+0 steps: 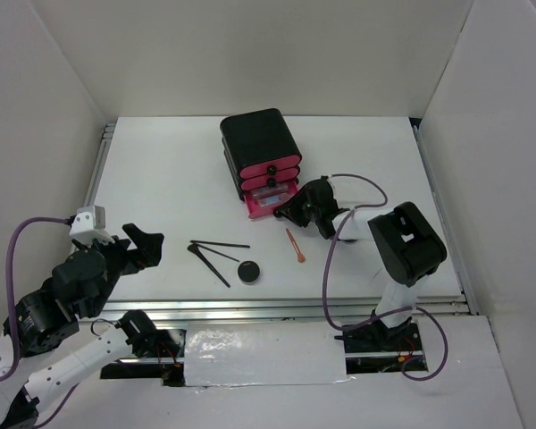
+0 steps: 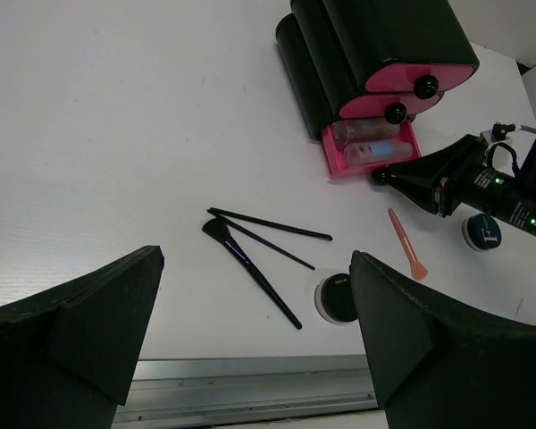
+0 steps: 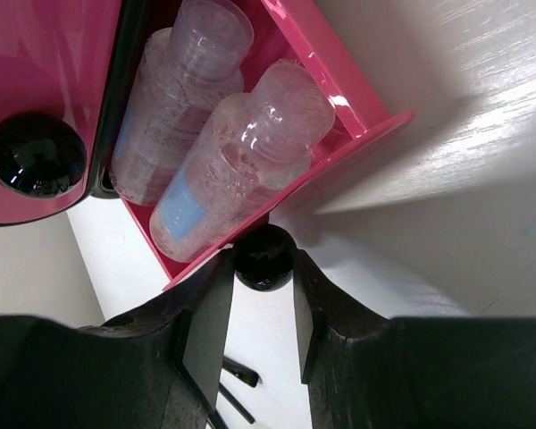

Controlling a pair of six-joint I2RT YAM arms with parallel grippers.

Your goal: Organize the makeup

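White tabletop (image 1: 161, 170), from above: thin black brushes (image 1: 216, 252), round black compact (image 1: 248, 272) and orange-pink stick (image 1: 295, 245) lie unsorted. Left wrist: left gripper (image 2: 257, 261) spread wide, empty. Right wrist: right gripper (image 3: 261, 264) clamps the black knob (image 3: 264, 254) of the pink bottom drawer (image 3: 339, 71); two clear plastic bottles (image 3: 237, 161) already stowed inside.

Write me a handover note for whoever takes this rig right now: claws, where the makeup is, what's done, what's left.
Left claw: open, empty, hovering over the near-left part of the table.
Right claw: shut on the black knob of the bottom pink drawer, which is pulled out.
Done: a clear bottle and a clear tube lie in that drawer.
Left: three black brushes, the round black compact and the orange-pink stick lie loose on the table. The dark blue jar sits by the right arm.
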